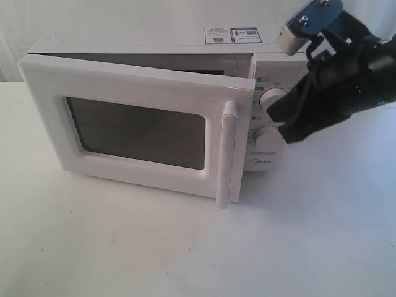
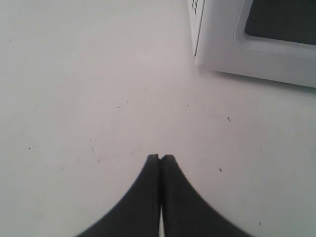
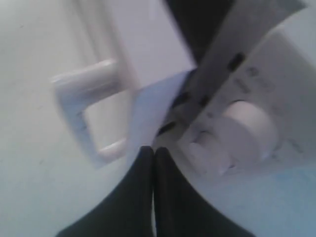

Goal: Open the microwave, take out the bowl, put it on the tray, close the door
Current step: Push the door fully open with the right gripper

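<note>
The white microwave [image 1: 154, 38] stands on the table with its door [image 1: 136, 130] swung partly open, the bar handle [image 1: 226, 154] at its free edge. My right gripper [image 1: 279, 120] is shut on nothing in front of the two knobs [image 1: 272, 99]. In the right wrist view, the right gripper [image 3: 153, 149] has its tips just short of the gap between the door edge and the knob panel, with the handle [image 3: 84, 98] to one side. My left gripper [image 2: 160, 157] is shut and empty over bare table, short of the door's hinge corner [image 2: 212, 54]. The bowl is hidden.
White table [image 1: 185, 247] runs in front of and around the microwave. Label stickers [image 1: 232, 35] lie on the microwave's top. The right arm's camera mount [image 1: 309, 25] hangs above the microwave's right corner. No tray shows in any view.
</note>
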You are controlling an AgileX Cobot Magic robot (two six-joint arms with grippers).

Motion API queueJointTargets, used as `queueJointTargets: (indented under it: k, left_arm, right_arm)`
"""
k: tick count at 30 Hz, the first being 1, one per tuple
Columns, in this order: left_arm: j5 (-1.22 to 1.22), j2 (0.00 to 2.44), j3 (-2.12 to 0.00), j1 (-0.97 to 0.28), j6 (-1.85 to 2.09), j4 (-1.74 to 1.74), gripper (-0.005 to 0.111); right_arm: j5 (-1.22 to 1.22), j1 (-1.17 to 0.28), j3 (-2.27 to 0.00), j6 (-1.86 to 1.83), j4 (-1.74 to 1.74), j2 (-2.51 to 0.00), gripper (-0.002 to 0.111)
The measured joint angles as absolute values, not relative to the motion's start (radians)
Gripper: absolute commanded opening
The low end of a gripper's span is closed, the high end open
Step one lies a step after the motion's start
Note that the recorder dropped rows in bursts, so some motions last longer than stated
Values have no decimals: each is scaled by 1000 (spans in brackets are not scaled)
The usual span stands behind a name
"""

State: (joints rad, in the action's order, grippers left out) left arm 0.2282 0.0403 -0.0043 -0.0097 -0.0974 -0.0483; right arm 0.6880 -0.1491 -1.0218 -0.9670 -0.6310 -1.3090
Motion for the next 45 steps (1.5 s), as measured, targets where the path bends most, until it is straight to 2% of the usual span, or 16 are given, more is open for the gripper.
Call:
queueJointTargets:
  k: [5,21,28,33,42,45]
  left_arm:
    - [228,40,-4,-10,-97,-48,0]
    - [228,40,-4,-10,-97,-48,0]
    - [228,40,-4,-10,-97,-48,0]
    - [228,40,-4,-10,-97,-48,0]
    - [228,40,-4,-10,-97,-48,0]
    - [228,40,-4,-10,-97,-48,0]
  right_arm:
    - [518,-149,-1005,-900,-629,-1318,0]
    - [404,-149,-1003,-977,-774,-1318,0]
    - [477,-150,-1013,-1157,-934,-1343,0]
    - [682,-150,-1032,-1207,-934,-1409,0]
    - [1074,-150,-1035,-1435,-979,-1297,0]
    - [1066,-152,-1035,-1448,-1005,-1285,0]
